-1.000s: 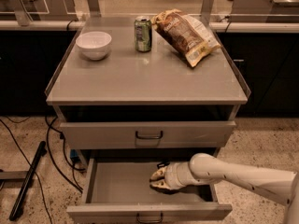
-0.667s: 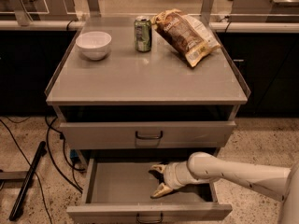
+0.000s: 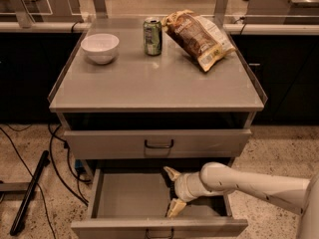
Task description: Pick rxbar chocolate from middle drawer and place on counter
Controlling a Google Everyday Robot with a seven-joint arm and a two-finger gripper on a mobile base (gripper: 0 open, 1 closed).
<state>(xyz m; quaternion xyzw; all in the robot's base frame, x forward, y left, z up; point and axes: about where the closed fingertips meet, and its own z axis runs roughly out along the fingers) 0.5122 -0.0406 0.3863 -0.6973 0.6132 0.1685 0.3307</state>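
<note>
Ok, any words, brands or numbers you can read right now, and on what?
Nothing can be read.
chip bag: printing on the front, too blurred to read.
can: markings too blurred to read.
bowl, counter: no text.
hand, fingers apart inside the open middle drawer: no label shows.

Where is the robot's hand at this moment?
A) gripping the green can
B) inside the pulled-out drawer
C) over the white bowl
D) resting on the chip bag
B: the hand sits low inside the pulled-out drawer with its fingers spread apart, well below the counter.
</note>
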